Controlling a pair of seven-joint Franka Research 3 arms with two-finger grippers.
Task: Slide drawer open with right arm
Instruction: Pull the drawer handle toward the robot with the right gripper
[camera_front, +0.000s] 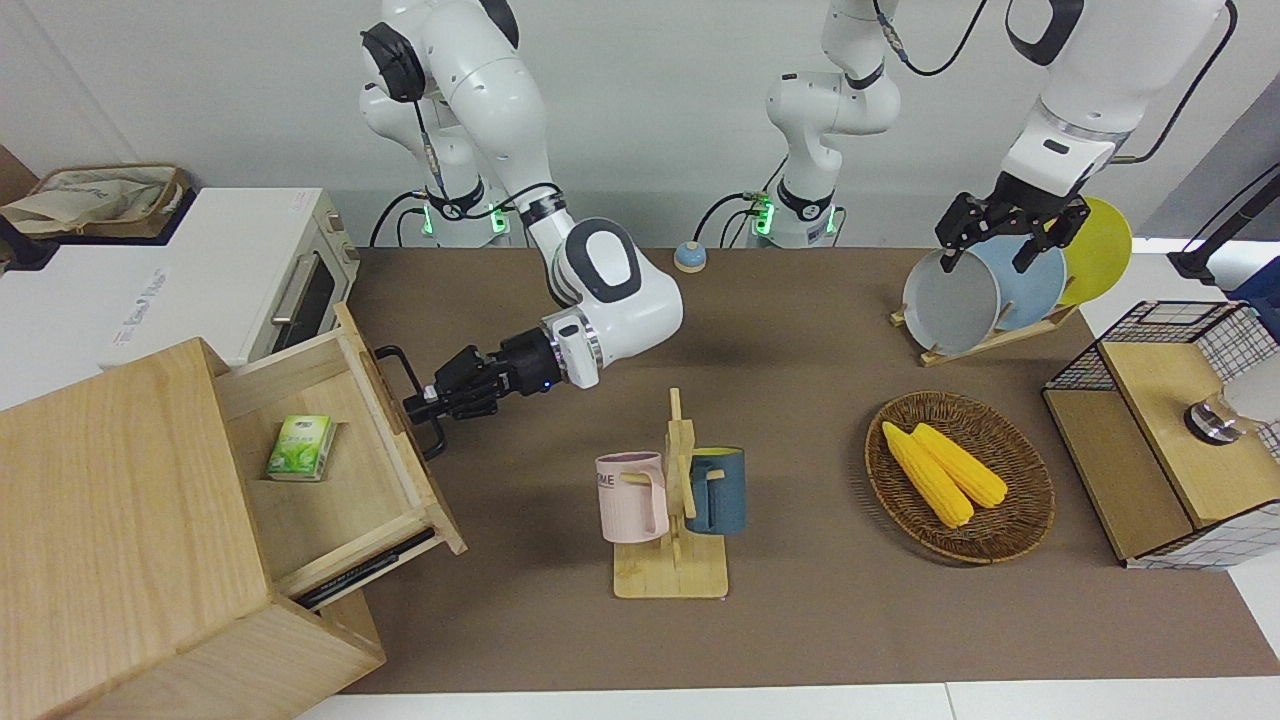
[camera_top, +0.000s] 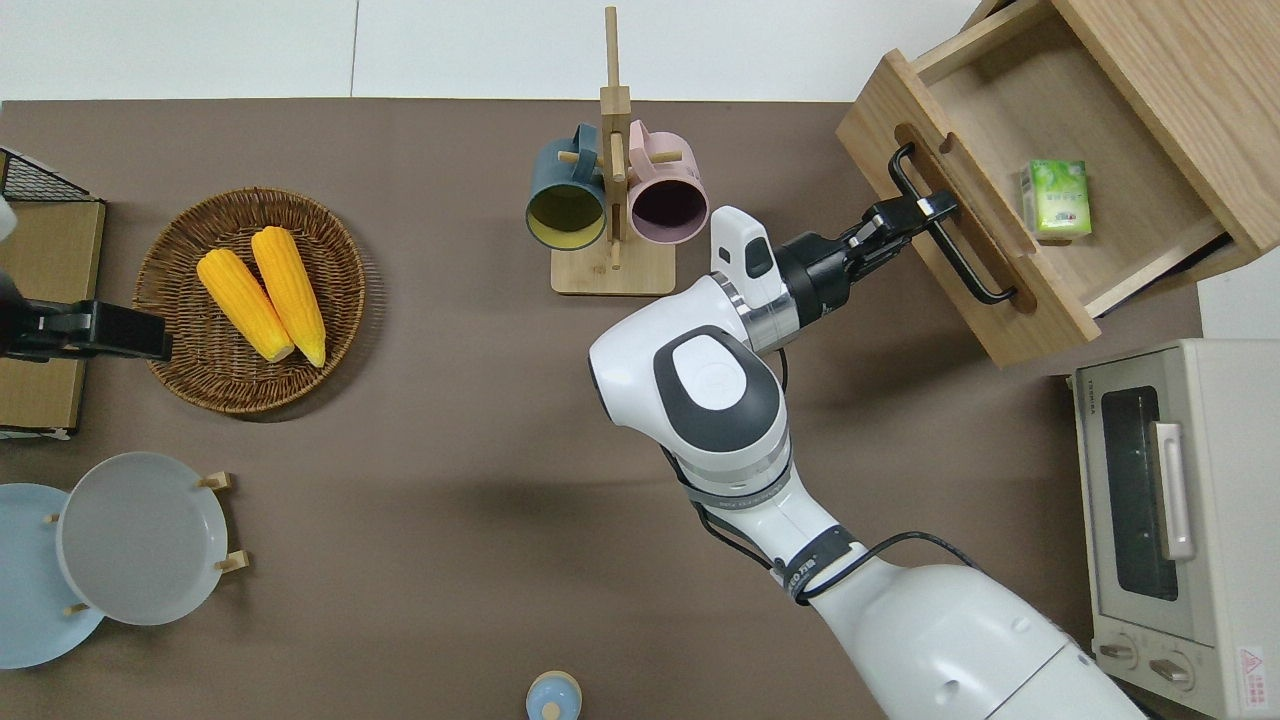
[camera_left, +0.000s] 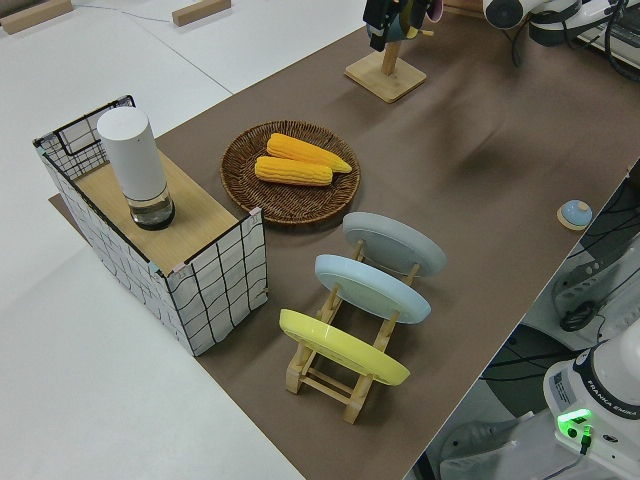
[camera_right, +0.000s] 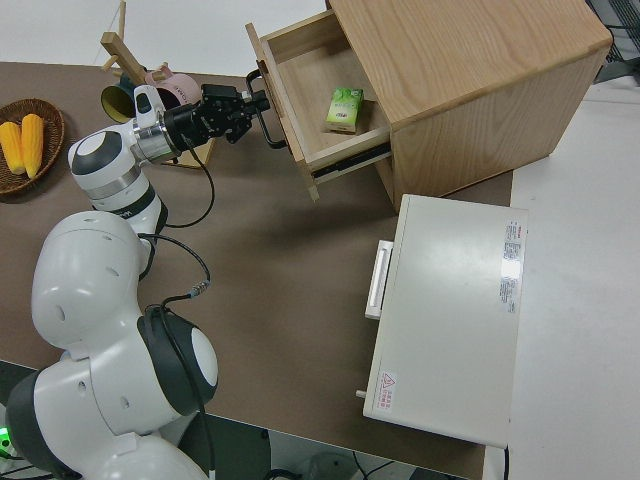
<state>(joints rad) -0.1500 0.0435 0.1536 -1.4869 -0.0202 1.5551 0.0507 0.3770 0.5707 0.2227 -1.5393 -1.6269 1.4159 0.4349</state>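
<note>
The light-wood drawer stands pulled well out of the big wooden box at the right arm's end of the table. My right gripper is shut on the drawer's black bar handle, near the middle of the bar. The overhead view shows the same grip on the handle, with the drawer floor bare apart from a small green packet. The right side view also shows the gripper and the open drawer. My left arm is parked, its gripper open.
A mug tree with a pink and a blue mug stands near the right arm's elbow. A white toaster oven stands beside the box, nearer the robots. A corn basket, plate rack and wire-grid shelf stand toward the left arm's end.
</note>
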